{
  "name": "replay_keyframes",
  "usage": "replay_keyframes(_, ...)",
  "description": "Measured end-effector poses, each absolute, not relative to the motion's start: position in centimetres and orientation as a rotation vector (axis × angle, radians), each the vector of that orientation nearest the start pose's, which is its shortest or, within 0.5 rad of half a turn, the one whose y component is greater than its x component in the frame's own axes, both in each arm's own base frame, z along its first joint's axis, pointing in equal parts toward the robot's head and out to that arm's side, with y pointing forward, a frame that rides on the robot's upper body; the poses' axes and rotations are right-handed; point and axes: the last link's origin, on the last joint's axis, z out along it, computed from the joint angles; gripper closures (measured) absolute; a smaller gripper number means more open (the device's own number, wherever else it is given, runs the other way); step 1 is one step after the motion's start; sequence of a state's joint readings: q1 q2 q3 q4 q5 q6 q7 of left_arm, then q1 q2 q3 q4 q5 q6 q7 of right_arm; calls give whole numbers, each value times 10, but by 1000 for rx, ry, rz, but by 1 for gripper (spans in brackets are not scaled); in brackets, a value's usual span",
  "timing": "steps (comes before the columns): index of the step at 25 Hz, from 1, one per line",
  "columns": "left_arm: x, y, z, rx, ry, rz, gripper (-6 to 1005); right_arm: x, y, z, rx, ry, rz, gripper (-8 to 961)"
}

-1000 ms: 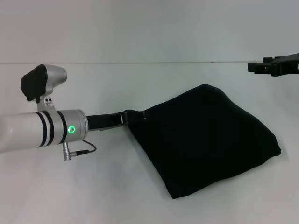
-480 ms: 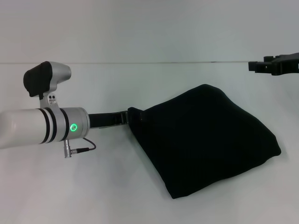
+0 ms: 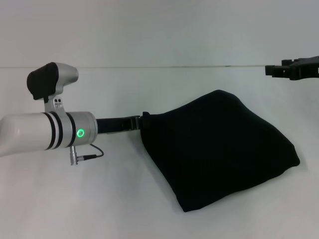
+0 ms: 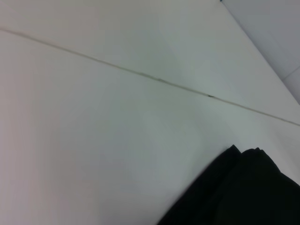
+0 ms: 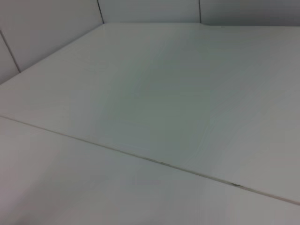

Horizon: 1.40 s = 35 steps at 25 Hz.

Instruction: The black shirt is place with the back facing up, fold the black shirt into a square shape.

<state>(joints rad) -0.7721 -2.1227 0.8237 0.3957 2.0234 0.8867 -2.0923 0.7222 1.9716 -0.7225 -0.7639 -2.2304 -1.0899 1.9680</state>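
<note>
Before me lies a white table (image 3: 124, 199), matte and plain, filling nearly all I see. A thin dark seam (image 3: 149, 66) crosses it from side to side. Beyond the seam the same pale surface carries on, a shade greyer. Light falls soft and even, with only faint shadow on the white nearer than the seam. From my right wrist the seam (image 5: 154, 161) runs slantwise, and far beyond it stand pale wall panels (image 5: 150, 10) split by narrow dark vertical joints. From my left wrist the seam (image 4: 140, 73) slants too.
</note>
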Motion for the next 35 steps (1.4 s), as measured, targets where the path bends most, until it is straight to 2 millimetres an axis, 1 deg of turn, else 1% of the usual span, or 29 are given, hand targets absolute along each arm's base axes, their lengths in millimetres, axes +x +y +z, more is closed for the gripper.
replay_keyframes(8,-234,418,-63,-2205,-1501,-520,937,256,440,69,-2256,961,327,341)
replay_keyframes(13,-229,426,-56,-2205,-1482,-524,966,259,438,68,-2260,974,329,341)
replay_keyframes(20,-218,442,-43,-2201,-1417,-530,966,263,435,67,-2263,984,320,342)
replay_keyframes(23,-214,447,-40,-2202,-1399,-532,965,263,434,67,-2267,987,319,342)
replay_keyframes(35,-214,452,-37,-2177,-1366,-523,955,262,434,66,-2274,979,317,342)
